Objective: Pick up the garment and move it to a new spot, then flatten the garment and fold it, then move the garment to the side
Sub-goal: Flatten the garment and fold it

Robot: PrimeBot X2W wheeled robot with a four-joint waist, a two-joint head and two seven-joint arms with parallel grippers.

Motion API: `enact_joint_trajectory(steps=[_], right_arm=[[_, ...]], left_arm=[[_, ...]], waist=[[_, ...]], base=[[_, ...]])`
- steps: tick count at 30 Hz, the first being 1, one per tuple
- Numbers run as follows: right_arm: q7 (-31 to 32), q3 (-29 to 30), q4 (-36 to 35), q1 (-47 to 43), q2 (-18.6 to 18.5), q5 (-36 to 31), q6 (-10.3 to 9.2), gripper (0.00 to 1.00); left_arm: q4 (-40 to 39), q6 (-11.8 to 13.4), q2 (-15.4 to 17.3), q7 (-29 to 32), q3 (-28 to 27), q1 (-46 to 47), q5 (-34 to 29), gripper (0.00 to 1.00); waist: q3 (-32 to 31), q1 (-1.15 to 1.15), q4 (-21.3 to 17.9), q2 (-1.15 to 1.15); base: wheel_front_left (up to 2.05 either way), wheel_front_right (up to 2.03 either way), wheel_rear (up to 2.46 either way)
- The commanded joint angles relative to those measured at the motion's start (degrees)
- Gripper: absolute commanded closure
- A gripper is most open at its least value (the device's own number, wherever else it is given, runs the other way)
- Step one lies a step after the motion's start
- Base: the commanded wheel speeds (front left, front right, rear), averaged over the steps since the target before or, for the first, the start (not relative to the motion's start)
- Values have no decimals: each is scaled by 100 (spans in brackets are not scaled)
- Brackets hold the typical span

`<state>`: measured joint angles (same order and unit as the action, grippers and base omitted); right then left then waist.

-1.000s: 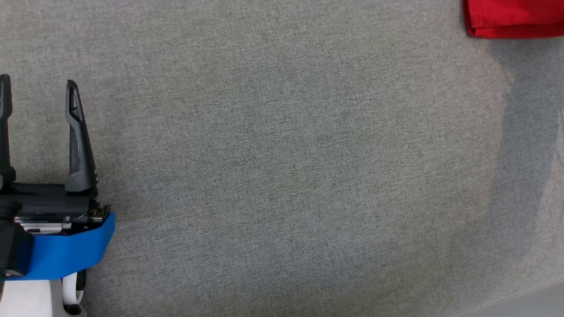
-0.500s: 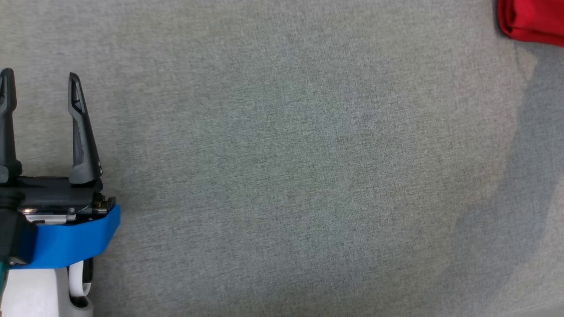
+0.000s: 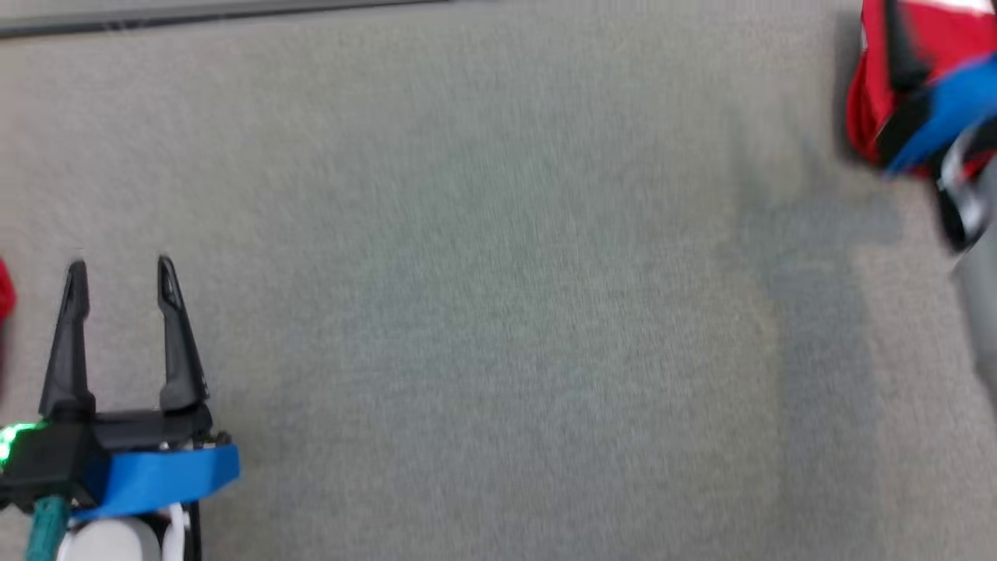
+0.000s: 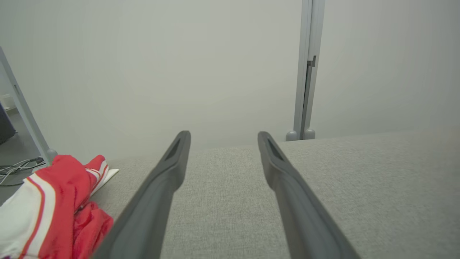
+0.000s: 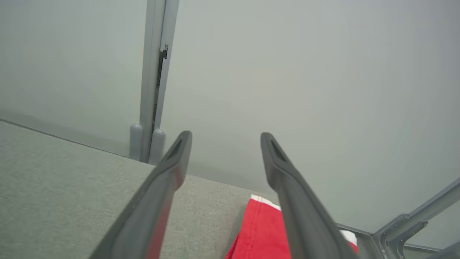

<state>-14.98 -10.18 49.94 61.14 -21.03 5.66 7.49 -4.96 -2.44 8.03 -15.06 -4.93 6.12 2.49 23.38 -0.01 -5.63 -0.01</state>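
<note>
Head view: now takes in the far edge of the table (image 3: 498,234), the camera having shifted; finds the right gripper (image 3: 902,47), badly blurred, newly over the red garment (image 3: 866,117) at upper right, not touching it.
Left wrist view: shows the left gripper (image 4: 222,135) spread wide and empty, beside a red-and-white heap (image 4: 54,201).
Right wrist view: shows fingers (image 5: 287,187) wide apart, gripping nothing, above the red garment at the table's corner.

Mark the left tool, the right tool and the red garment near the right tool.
left tool (image 3: 121,262), head view, midway between its fingertips.
right tool (image 5: 225,136), right wrist view, midway between its fingertips.
red garment (image 5: 258,232), right wrist view, on its red top surface.
</note>
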Motion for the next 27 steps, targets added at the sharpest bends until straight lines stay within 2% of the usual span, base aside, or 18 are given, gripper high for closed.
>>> enact_joint_trajectory(steps=[1, 5, 11, 19, 27], right_arm=[[-28, 68, -253, -339, 98, 1, 1, 0], [-27, 102, -1113, -1349, 550, 94, 1, 0], [-25, 159, -2035, -2759, 976, 316, 1, 0], [-26, 336, -2785, -4339, 1337, 359, 1, 0], [-26, 823, -3189, -5385, 1604, 168, 2, 0]], left_arm=[[51, 22, -58, -14, -26, -97, 22, 0], [259, 31, -165, -13, -81, -392, 44, 0], [546, 13, -276, -15, -101, -687, 67, 0], [943, -40, -370, -14, -105, -889, 76, 0], [1280, -76, -411, -14, -90, -1088, 32, 0]], waist=[[-240, 1, -79, 1], [-648, 1, -9, 1], [-1153, 1, 133, 1], [-1564, 1, 282, 1], [-1922, 1, 352, 1]], base=[[0, 0, 0], [0, 0, 0], [0, 0, 0], [0, 0, 0], [0, 0, 0]])
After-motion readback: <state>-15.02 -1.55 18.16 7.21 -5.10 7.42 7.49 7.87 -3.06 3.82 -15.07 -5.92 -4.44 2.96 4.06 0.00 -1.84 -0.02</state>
